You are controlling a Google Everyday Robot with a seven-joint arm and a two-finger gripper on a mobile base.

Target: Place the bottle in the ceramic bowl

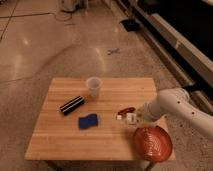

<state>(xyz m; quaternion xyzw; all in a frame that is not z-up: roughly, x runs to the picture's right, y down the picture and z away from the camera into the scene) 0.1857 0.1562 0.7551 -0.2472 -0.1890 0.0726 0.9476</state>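
Observation:
The small white bottle (124, 112) with an orange-red label is at the tip of my gripper (132, 118), just above the right part of the wooden table (60, 140). The gripper is shut on the bottle and holds it tilted, cap toward the left. The white arm reaches in from the right. The ceramic bowl (152, 143), a shallow orange-red dish with a pale pattern, sits at the table's front right corner, below and to the right of the gripper, with a small gap between them.
A translucent white cup (93, 87) stands at the table's back middle. A black-and-white striped bar (72, 105) lies to its left front. A blue item (88, 121) lies near the table's middle. Dark cabinets line the far right.

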